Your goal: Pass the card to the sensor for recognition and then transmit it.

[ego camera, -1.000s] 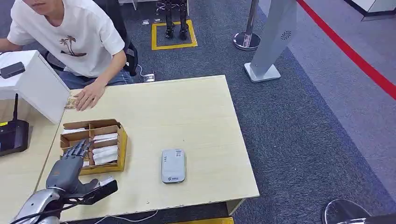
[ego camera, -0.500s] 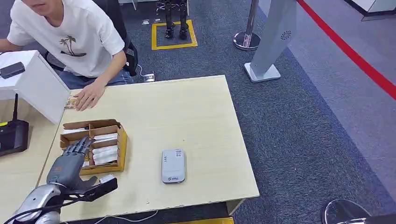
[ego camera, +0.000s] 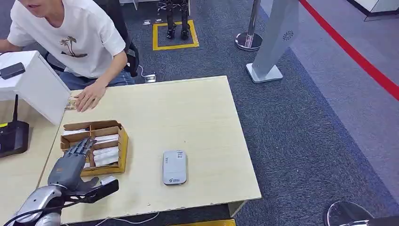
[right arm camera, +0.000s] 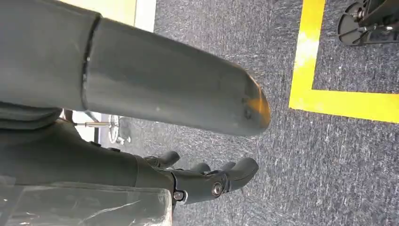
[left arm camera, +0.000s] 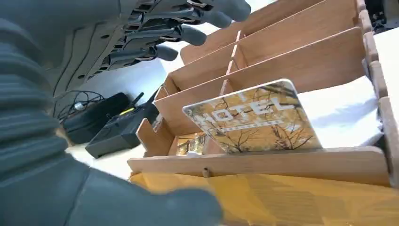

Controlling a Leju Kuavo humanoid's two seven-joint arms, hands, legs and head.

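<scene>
A wooden card box [ego camera: 123, 146] with several slots stands on the left of the pale table [ego camera: 197, 117], with crumpled white paper or cloth in it. My left hand [ego camera: 70, 165] hovers at the box's near left corner, fingers spread over the slots and holding nothing. In the left wrist view a yellow HOTEL card [left arm camera: 256, 120] stands tilted in the box [left arm camera: 263, 162], below my spread fingers [left arm camera: 188, 33] and apart from them. The grey card sensor [ego camera: 174, 167] lies flat to the right of the box. My right hand [right arm camera: 202, 181] hangs over carpet, empty.
A seated person in a white shirt rests a hand [ego camera: 89, 98] on a card at the table's far left corner. A white box [ego camera: 37, 87] and a black device [ego camera: 11, 136] sit on the neighbouring desk. The table's right edge drops to grey carpet.
My left hand has sunk slightly at the box's near corner; its fingers stay spread. The sensor, box and person have not moved.
</scene>
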